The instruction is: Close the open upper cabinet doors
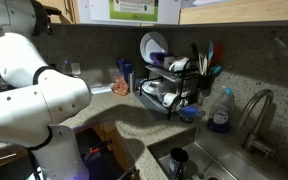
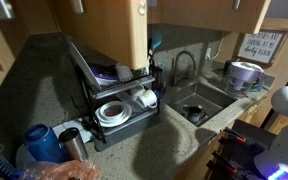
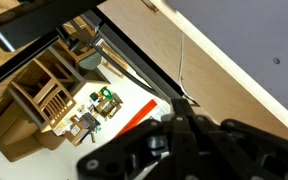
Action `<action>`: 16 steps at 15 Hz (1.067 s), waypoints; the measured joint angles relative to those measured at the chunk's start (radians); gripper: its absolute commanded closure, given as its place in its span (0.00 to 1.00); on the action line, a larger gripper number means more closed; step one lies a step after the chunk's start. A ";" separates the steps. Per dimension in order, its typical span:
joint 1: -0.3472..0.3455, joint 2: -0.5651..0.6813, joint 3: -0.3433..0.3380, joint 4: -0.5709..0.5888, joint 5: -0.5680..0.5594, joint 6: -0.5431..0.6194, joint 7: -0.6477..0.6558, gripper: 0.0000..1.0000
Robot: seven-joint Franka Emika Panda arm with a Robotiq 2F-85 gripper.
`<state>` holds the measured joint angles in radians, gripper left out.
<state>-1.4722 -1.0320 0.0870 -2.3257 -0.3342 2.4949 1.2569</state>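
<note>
Doors first: in an exterior view one honey-brown door [image 2: 102, 30] stands swung out from the wall cabinets. Its flat face is turned toward the camera, and it hangs right above the dish rack [image 2: 114, 105], covering part of the rack's upper tier. To its right, more doors [image 2: 212, 8] sit flush along the top of the picture, with small silver handles.

On my wrist view the claw [image 3: 184, 118] comes up from the bottom as a dark tangle of links. Its tips point at the lower edge of a pale wood panel [image 3: 199, 65] that runs diagonally across the picture. The claw is shut, but I cannot tell whether the tips touch it, or whether anything is held. I also cannot say for sure that this panel is the open door.

The white arm [image 1: 34, 95] fills the left of an exterior view and rises out of the top of the picture, so the claw itself is out of shot there. On the speckled worktop [image 1: 99, 100] the rack holds plates and bowls. A blue bottle [image 1: 220, 110] stands just beside the faucet [image 1: 254, 112], at the sink [image 2: 199, 100]. A mug [image 2: 244, 72] sits in the sink.
</note>
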 measured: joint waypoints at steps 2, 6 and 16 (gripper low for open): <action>-0.018 0.025 -0.003 0.012 0.009 0.019 0.004 0.99; -0.038 0.080 -0.008 0.030 0.048 0.082 0.004 0.99; -0.046 0.188 -0.011 0.060 0.209 0.200 0.005 0.99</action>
<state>-1.5186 -0.8436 0.0762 -2.2660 -0.1249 2.6953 1.2616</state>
